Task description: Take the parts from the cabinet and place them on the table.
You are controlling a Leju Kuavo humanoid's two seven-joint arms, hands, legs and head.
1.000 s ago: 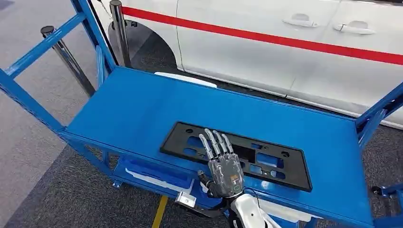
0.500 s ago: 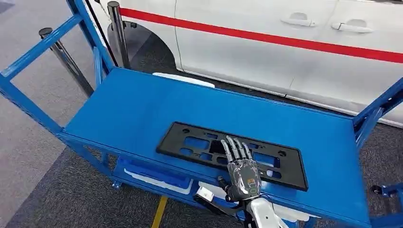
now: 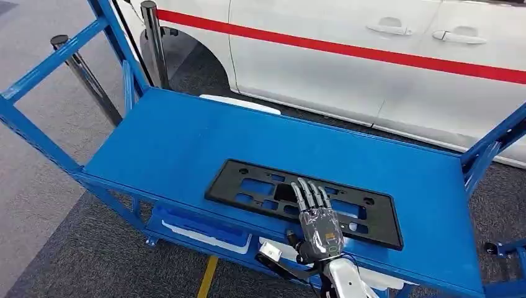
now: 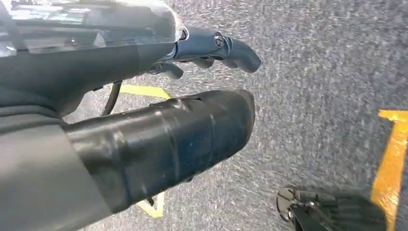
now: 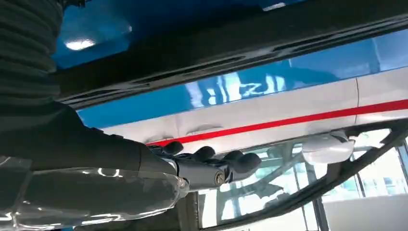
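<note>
The black part (image 3: 304,202) lies flat on the blue table (image 3: 173,139), toward its near edge at about 5 o'clock from the table's middle. The right hand (image 3: 317,225) hovers over the part's near edge with straight, slightly spread fingers (image 3: 310,194) pointing to 11 o'clock, gripping nothing. The left hand (image 4: 159,120) hangs over grey carpet (image 4: 327,62) with its fingers slack and apart, empty; a white car (image 3: 372,56) stands beyond the table at 12 o'clock.

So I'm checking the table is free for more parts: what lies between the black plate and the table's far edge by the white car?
Bare blue table between the black plate and the far edge, in the head view.
</note>
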